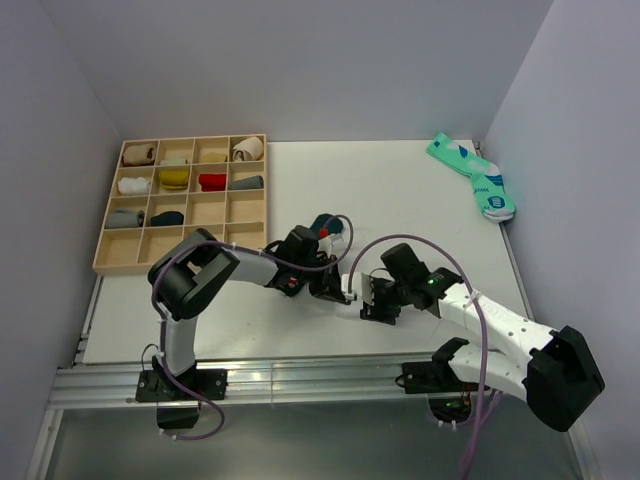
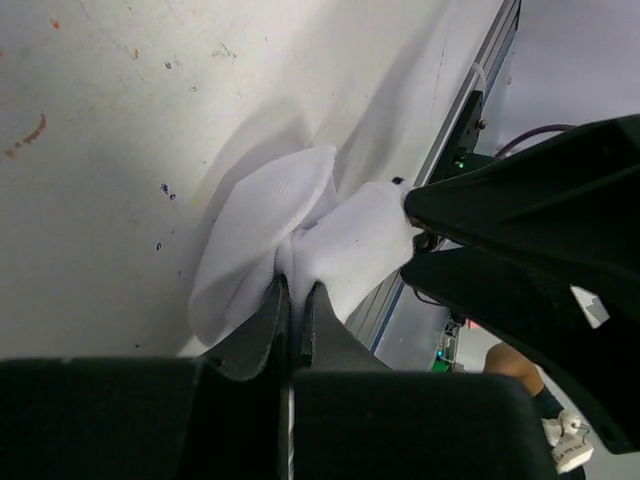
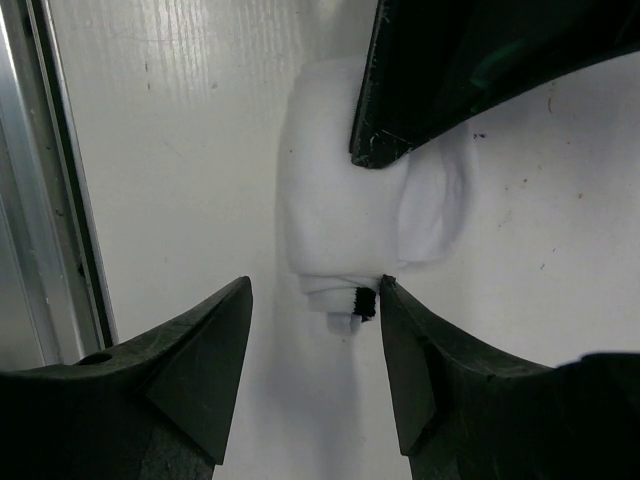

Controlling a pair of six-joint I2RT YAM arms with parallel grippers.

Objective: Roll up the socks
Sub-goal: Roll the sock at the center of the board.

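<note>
Overhead, my left gripper (image 1: 332,287) and right gripper (image 1: 372,300) meet mid-table, the dark green sock (image 1: 328,226) at their eleven o'clock. Left wrist: fingers clenched on the bunched white sock (image 2: 270,230). Right wrist: jaws released, spread wide, the white sock at twelve o'clock.

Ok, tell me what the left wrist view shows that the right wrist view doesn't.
Only left wrist: the left hand shut, pinching a fold of the white sock. Only right wrist: a black stripe at the roll's end, between the right hand's open fingers. Both: the sock on the table, the aluminium rail, the other arm's hand reaching in.
</note>
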